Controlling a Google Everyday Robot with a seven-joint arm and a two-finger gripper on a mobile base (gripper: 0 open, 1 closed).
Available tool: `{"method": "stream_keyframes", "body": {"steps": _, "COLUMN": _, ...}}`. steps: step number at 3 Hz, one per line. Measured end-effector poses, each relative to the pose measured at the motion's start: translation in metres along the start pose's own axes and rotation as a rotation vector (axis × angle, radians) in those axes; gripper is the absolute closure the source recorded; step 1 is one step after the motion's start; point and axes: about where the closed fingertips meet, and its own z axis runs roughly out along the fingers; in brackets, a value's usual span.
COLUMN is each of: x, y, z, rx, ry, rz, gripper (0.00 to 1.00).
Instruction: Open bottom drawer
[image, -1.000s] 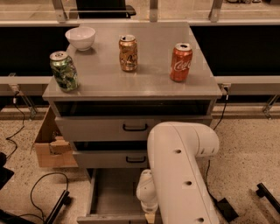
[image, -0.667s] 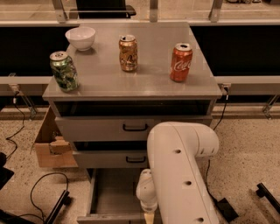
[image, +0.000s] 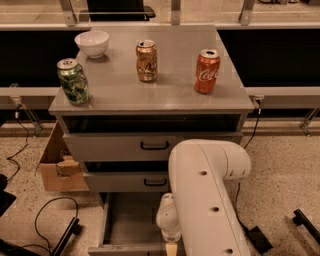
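at btm edge, gripper (image: 171, 248) by front of open bottom drawer (image: 127, 221).

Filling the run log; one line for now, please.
bottom drawer: pulled out | gripper: at its front panel | arm: above drawer

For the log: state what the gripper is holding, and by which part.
It cannot be told. The gripper sits at the front edge of the open bottom drawer, at the picture's lower edge; the arm hides any hold.

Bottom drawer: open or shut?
Open: the bottom drawer is pulled forward, its grey inside exposed from above. The gripper sits at its front edge.
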Motion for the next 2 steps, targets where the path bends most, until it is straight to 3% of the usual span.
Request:
{"method": "stream_keyframes", "body": {"steps": 1, "x": 0.004, "y": 0.013, "z": 0.010, "rx": -0.026, "ry": -0.040, "rz": -0.003, "gripper": 0.00}}
{"method": "stream_keyframes", "body": {"steps": 2, "x": 0.014, "y": 0.066, "z": 0.033, "rx": -0.098, "ry": -0.119, "rz": 0.020, "gripper": 0.18}}
